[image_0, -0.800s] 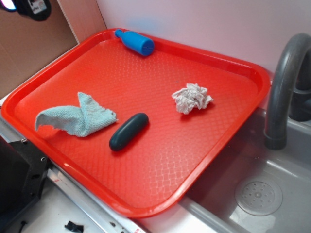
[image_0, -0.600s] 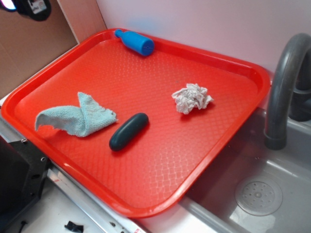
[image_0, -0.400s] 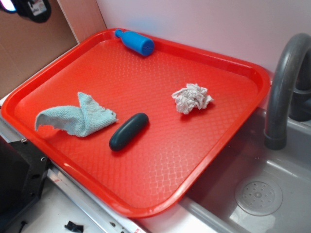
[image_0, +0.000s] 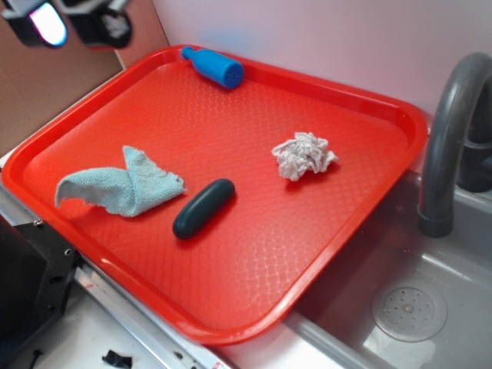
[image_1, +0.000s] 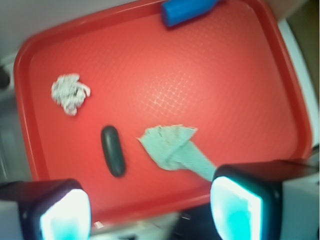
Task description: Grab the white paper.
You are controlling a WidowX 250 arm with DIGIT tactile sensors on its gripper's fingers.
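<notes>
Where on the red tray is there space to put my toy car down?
The biggest bare patch is the middle of the tray, between the blue bottle and the dark pill-shaped thing. It's crowded where the cloth lies beside that thing.

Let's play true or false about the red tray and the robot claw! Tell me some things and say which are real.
1. The white paper lies on the red tray. True.
2. The claw is squeezing the white paper. False: it is open, holds nothing, and sits high above the tray, far from the paper.
3. The blue bottle lies near the tray's back edge. True.
4. The light blue-green cloth covers the dark oval thing. False: the cloth lies beside it, not on top.
5. The white paper is in the sink. False: it is on the tray.
</notes>
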